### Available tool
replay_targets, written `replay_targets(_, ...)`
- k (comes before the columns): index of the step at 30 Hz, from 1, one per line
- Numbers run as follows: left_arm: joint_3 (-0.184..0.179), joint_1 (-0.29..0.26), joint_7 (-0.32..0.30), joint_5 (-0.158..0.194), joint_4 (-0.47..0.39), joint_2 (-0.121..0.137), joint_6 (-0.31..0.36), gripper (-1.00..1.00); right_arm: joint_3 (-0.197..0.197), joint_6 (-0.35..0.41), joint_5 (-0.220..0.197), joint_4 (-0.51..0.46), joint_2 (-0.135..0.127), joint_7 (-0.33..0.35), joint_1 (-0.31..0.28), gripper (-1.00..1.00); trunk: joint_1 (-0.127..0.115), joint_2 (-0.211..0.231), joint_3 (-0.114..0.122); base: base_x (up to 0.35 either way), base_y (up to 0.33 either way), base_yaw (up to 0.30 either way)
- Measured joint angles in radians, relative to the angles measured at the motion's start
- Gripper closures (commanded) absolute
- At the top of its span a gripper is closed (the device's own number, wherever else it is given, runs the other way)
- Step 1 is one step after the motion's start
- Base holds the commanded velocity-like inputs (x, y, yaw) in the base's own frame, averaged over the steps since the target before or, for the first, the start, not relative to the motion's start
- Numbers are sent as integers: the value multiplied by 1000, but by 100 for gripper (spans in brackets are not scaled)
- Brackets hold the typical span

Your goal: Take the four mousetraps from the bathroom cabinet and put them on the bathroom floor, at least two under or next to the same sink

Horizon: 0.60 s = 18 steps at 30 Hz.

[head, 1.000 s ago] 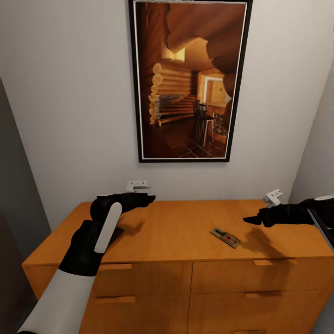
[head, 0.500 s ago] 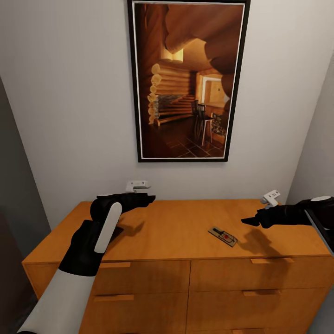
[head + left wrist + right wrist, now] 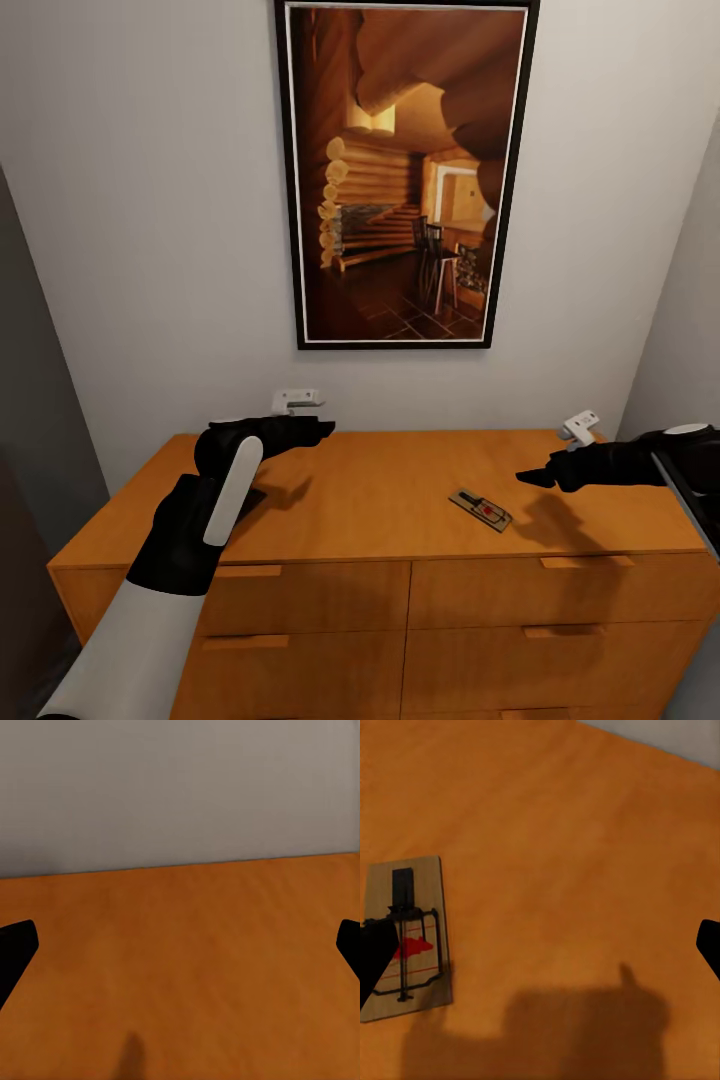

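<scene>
One mousetrap, a flat tan board with dark wire and a red spot, lies on the orange-brown cabinet's top, right of its middle. My right gripper hovers above and just right of it, open; in the right wrist view the mousetrap lies beside one dark fingertip, with nothing between the fingers. My left gripper is open above the cabinet's back left part, over bare wood. The bathroom floor and the sink are out of view.
A tall framed picture hangs on the pale wall behind the cabinet. Shut drawers with wooden bar handles face me below the top. A side wall closes the right, and a grey panel the left.
My right gripper has crept left toward the mousetrap. The view shifted slightly at first, the picture sliding left and up. The left arm has stayed put.
</scene>
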Motion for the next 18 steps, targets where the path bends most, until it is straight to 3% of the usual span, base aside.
replay_targets(18,0,0,0,-1,1,0,0,-100,3,1,12,1,124,-30,0,-100,0,0,0,0,0,0)
